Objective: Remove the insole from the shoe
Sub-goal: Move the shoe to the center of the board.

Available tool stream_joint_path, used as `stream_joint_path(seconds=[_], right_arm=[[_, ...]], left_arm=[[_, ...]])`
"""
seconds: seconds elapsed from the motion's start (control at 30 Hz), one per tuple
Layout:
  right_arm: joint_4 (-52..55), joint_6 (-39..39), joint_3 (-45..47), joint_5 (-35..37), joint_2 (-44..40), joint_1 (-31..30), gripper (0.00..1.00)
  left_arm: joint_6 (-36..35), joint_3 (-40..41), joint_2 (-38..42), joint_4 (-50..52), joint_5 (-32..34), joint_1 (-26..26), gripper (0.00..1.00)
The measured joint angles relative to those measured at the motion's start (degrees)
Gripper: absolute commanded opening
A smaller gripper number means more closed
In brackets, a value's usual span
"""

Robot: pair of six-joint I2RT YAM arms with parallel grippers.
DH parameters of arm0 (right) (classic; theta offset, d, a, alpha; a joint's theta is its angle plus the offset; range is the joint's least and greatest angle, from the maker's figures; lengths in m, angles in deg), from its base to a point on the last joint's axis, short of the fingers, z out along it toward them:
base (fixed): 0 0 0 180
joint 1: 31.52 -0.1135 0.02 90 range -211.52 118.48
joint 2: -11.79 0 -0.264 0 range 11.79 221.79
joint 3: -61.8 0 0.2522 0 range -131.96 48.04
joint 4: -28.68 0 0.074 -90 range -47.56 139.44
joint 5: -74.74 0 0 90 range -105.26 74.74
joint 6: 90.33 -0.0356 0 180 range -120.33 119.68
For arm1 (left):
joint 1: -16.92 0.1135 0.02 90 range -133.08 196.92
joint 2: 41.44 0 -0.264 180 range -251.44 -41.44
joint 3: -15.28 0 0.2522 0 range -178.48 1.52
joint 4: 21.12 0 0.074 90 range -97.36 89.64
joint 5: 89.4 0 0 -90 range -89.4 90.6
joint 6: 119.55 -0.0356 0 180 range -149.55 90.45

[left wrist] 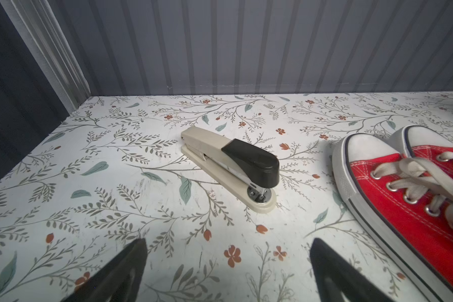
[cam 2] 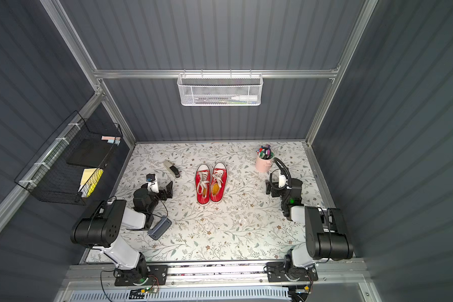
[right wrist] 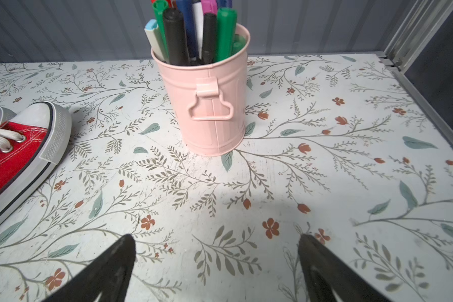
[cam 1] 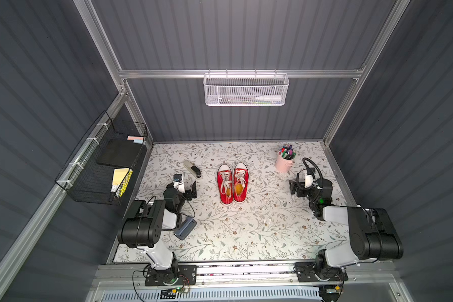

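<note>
Two red sneakers with white laces stand side by side, toes away from me, at mid-table in both top views: the left shoe [cam 1: 225, 187] [cam 2: 203, 187] and the right shoe [cam 1: 240, 183] [cam 2: 218, 183]. A yellow-orange insole [cam 1: 228, 191] [cam 1: 239, 188] shows inside each opening. My left gripper [cam 1: 182, 187] [left wrist: 228, 243] hovers left of the shoes, open and empty, with the left shoe's toe [left wrist: 408, 198] beside it. My right gripper [cam 1: 307, 187] [right wrist: 217, 239] hovers right of the shoes, also open and empty, and a shoe toe [right wrist: 16, 154] shows at its view's edge.
A beige and black stapler [cam 1: 192, 169] [left wrist: 230, 164] lies ahead of the left gripper. A pink cup of markers [cam 1: 285, 159] [right wrist: 209, 104] stands ahead of the right gripper. A grey hole punch [cam 1: 185, 228] lies by the left arm. Wire baskets [cam 1: 102, 162] [cam 1: 246, 90] hang on the walls.
</note>
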Motion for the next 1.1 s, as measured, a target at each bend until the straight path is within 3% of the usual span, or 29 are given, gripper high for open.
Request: stream_joint_path(seconds=[0.77, 0.93, 1.1], right_arm=[[-0.17, -1.36, 0.17, 2.34, -1.03, 0.0, 0.99], [10.58, -2.36, -0.5, 2.12, -15.69, -0.15, 0.99], [28.13, -9.31, -8.59, 6.23, -29.64, -0.28, 0.99]], left_arm=[[0.35, -0.11, 0.46, 0.81, 0.2, 0.0, 1.0], [1.09, -4.31, 8.79, 13.03, 0.28, 0.0, 1.0], [3.23, -7.82, 19.89, 20.85, 0.85, 0.0, 1.0]])
